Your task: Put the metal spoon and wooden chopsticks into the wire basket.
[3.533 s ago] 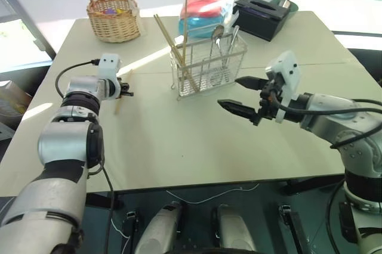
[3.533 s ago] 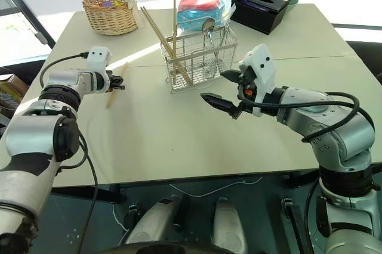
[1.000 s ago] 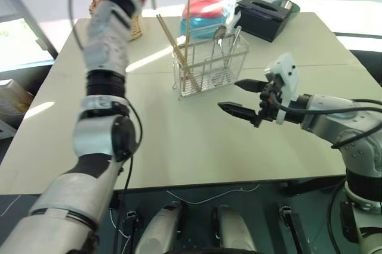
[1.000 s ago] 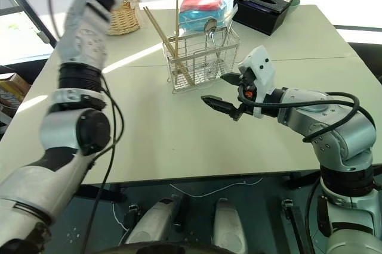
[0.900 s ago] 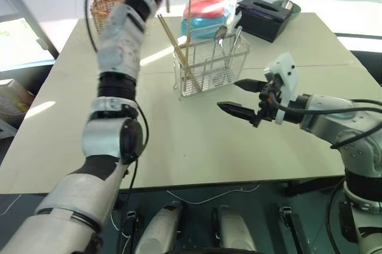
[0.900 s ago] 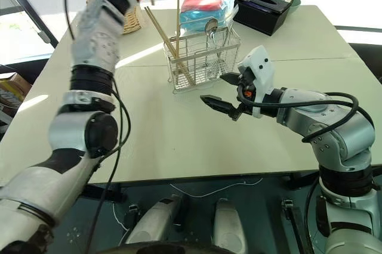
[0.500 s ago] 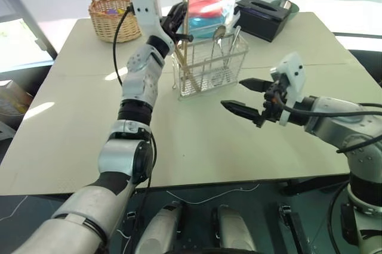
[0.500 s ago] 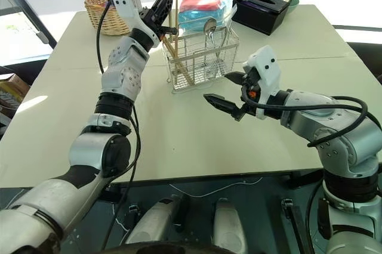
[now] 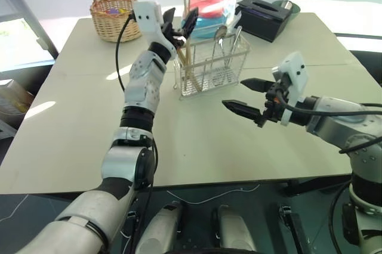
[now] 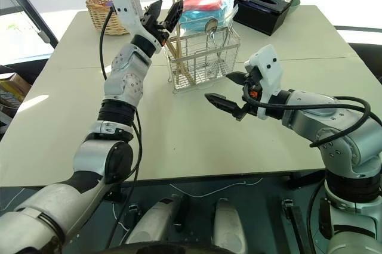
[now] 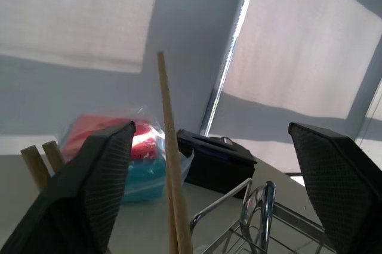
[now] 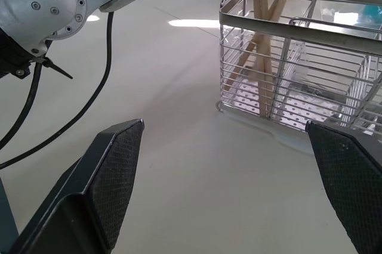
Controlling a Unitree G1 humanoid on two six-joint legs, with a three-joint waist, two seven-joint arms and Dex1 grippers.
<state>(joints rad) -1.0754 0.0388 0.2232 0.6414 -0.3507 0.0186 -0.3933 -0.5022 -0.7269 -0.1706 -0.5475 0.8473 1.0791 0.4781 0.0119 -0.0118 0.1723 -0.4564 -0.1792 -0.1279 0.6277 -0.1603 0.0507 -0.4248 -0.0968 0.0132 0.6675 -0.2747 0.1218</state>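
Note:
The wire basket (image 9: 212, 66) stands on the table's far middle. Wooden chopsticks (image 9: 185, 48) stand and lean in its left end, and the metal spoon (image 9: 219, 33) stands bowl-up toward its right. My left gripper (image 9: 181, 15) hangs open over the basket's left end. One upright chopstick (image 11: 170, 152) rises between its fingers, touching neither. My right gripper (image 9: 233, 92) hovers open over the table, in front of and to the right of the basket, with nothing in it. The right wrist view shows the basket (image 12: 292, 69) and the chopsticks (image 12: 262, 57) from the side.
A round wicker basket (image 9: 113, 18) with a tall handle sits at the far left. A bag of red and blue items (image 9: 209, 5) lies behind the wire basket, a black box (image 9: 262, 16) to its right. Bare tabletop (image 9: 197, 141) spreads in front.
My left gripper carried a chopstick over from the left, rose over the basket's left end and opened. The chopstick has sunk into the basket. The right arm kept still.

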